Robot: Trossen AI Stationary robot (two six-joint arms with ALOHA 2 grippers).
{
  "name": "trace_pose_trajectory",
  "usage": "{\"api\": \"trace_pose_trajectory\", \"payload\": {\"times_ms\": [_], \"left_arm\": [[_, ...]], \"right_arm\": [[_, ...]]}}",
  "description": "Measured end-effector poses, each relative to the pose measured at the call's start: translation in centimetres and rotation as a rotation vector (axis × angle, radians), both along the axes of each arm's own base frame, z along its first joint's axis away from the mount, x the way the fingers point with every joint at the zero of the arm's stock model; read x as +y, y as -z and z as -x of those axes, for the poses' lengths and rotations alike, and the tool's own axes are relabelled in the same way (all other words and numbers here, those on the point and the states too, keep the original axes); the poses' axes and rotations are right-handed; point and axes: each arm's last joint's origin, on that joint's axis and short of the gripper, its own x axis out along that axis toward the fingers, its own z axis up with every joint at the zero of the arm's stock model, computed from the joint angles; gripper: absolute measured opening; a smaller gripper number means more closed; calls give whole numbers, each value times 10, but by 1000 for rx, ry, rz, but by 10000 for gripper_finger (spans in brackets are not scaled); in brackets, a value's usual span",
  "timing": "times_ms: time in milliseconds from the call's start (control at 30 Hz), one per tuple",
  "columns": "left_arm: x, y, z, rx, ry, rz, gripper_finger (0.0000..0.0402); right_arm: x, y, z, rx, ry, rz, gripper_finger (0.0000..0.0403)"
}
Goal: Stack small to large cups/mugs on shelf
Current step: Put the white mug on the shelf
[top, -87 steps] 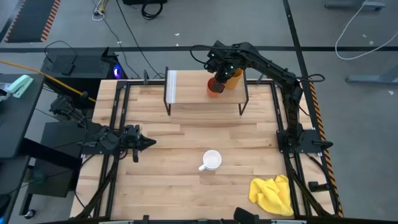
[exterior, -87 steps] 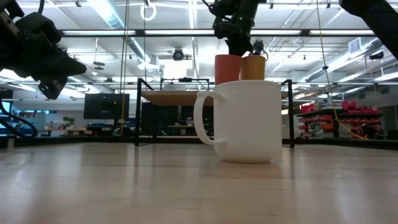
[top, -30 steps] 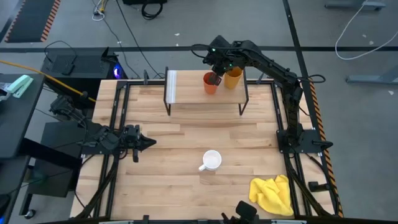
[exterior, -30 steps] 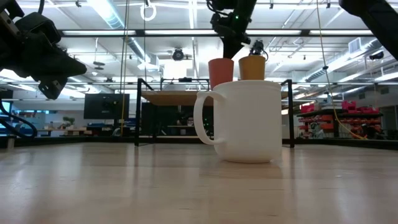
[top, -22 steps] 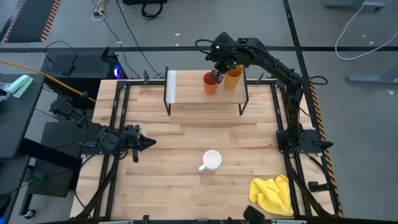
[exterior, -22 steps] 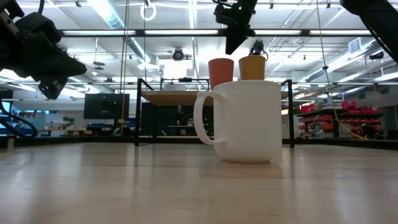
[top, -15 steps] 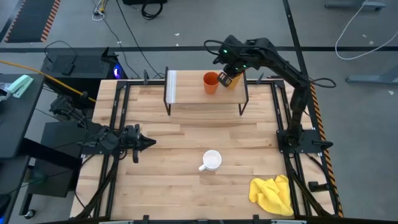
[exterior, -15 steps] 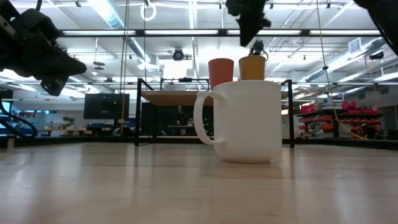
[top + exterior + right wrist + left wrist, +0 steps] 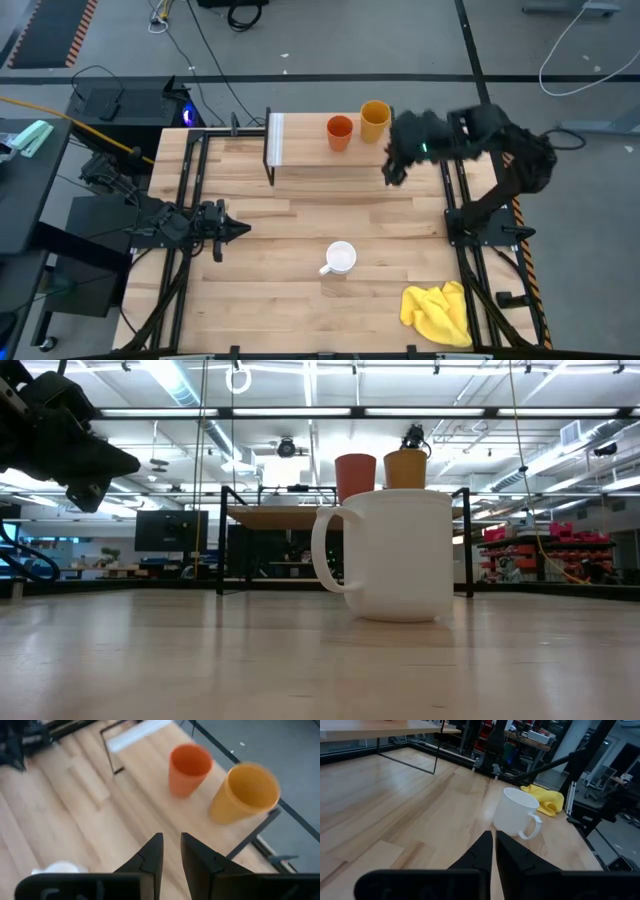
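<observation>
The red-orange cup (image 9: pixel 340 132) and the taller yellow-orange tumbler (image 9: pixel 375 120) stand upright side by side on the shelf (image 9: pixel 305 142), the cup on the left. Both show above the mug in the low view, cup (image 9: pixel 355 475) and tumbler (image 9: pixel 405 468). The white mug (image 9: pixel 341 259) stands on the tabletop, handle toward the left. My right gripper (image 9: pixel 391 176) hovers open by the shelf's right end, away from both cups (image 9: pixel 189 770). My left gripper (image 9: pixel 236 229) waits shut near the table's left edge.
A yellow cloth (image 9: pixel 440 312) lies crumpled at the table's near right corner. The shelf's whitish strip (image 9: pixel 277 140) is at its left end. Black frame rails (image 9: pixel 188 190) run along both table sides. Bare wood lies between shelf and mug.
My right gripper has let go of the red-orange cup, risen off it, passed over the tumbler and swung toward the table's right and near side, past the shelf's right end. The cup stays upright on the shelf beside the tumbler.
</observation>
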Motion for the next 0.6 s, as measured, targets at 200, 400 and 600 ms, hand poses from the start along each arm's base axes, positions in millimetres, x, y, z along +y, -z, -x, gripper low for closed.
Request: {"api": "trace_pose_trajectory", "payload": {"times_ms": [200, 400, 600], "left_arm": [[0, 0, 0, -3, -3, 21, 35], [0, 0, 0, -5, -6, 45, 28], [0, 0, 0, -6, -6, 46, 35]], "right_arm": [[43, 43, 23, 48, 19, 23, 75], [77, 102, 45, 58, 46, 55, 75], [108, 154, 67, -63, 25, 70, 75]]}}
